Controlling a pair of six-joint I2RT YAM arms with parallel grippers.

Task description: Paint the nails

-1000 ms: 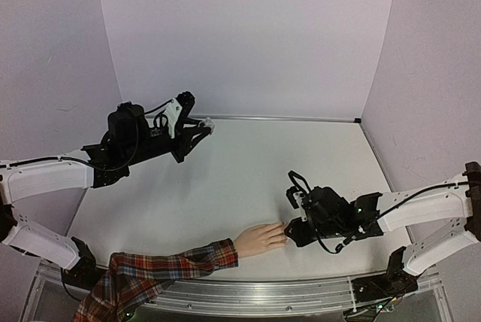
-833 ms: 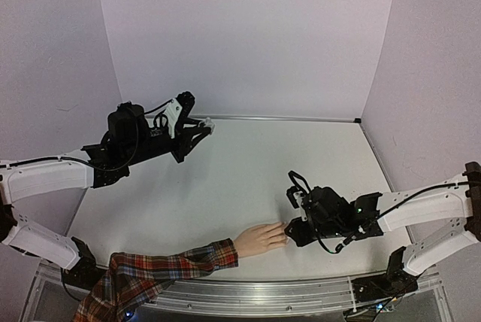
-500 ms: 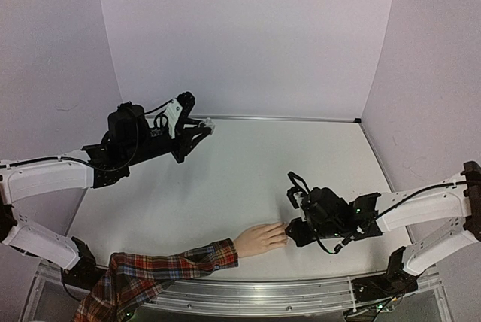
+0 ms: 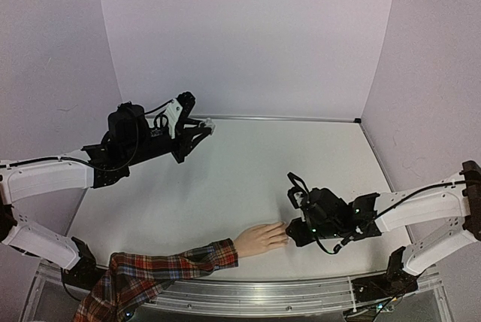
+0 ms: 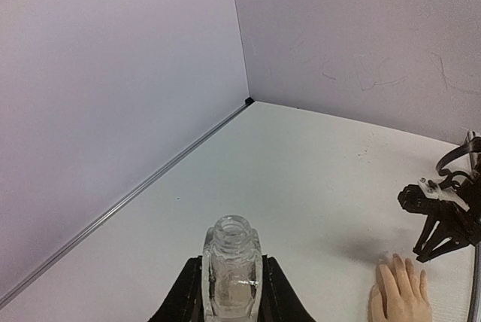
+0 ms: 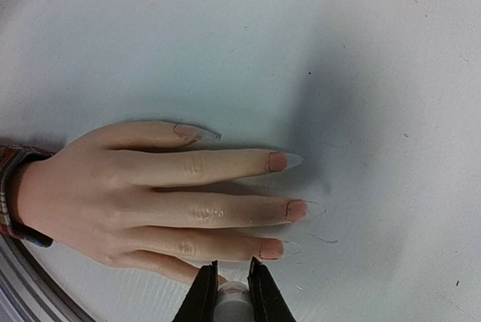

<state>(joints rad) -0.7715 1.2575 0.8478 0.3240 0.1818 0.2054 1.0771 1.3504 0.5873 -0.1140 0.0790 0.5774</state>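
Observation:
The pale mannequin hand (image 6: 150, 202) lies palm down with its nails (image 6: 295, 209) pointing right; several show a pinkish tint with long clear tips. My right gripper (image 6: 232, 292) is shut on a small white cap (image 6: 234, 297), held right over the tip of the lowest finger; whatever is under the cap is hidden. In the top view the right gripper (image 4: 290, 233) meets the fingertips of the hand (image 4: 258, 240). My left gripper (image 5: 231, 265) is shut on a clear uncapped bottle (image 5: 231, 258), held above the table's far left (image 4: 204, 125).
A red plaid sleeve (image 4: 161, 271) runs from the hand toward the near left edge. A metal rail (image 4: 263, 296) borders the near edge of the white table (image 4: 248, 171). Lilac walls close the back and both sides.

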